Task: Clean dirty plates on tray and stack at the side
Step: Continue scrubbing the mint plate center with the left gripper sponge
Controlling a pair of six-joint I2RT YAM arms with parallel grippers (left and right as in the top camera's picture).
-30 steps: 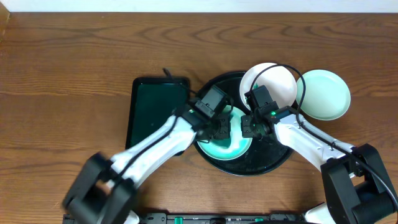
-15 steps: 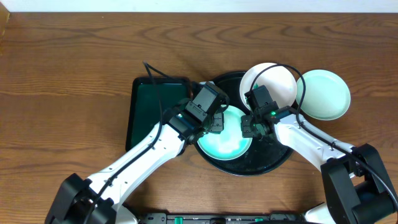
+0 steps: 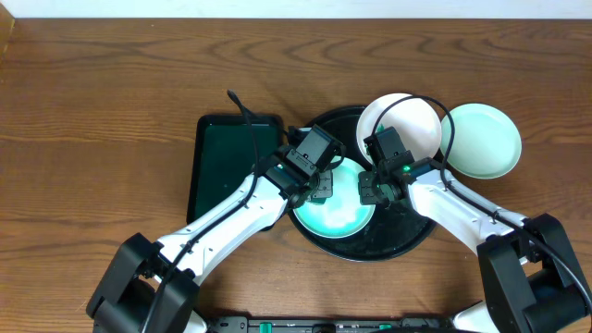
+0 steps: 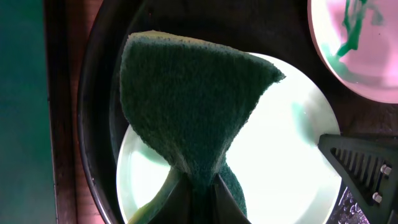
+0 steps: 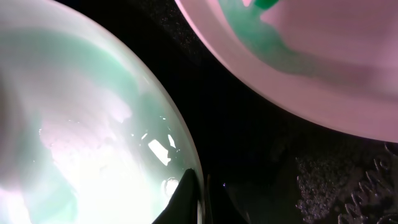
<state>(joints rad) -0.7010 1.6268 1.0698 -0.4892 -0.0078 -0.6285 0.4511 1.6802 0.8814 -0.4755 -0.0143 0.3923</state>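
Observation:
A pale mint plate (image 3: 340, 217) lies on the round black tray (image 3: 388, 248). My left gripper (image 3: 319, 188) is shut on a dark green sponge (image 4: 186, 99), which spreads over the left part of that plate (image 4: 292, 155). My right gripper (image 3: 373, 190) is shut on the plate's right rim (image 5: 81, 124), one finger inside and one outside. A white plate (image 3: 412, 125) with green smears (image 4: 351, 31) rests over the tray's upper right rim. Another mint plate (image 3: 481, 139) sits on the table to the right.
A dark green rectangular tray (image 3: 227, 162) lies just left of the black tray. The left arm's cable (image 3: 245, 111) loops above it. Bare wooden table (image 3: 111, 102) stretches to the left and along the back.
The left gripper and sponge slid a little left over the mint plate, then back to the right. The right gripper and all plates stayed put.

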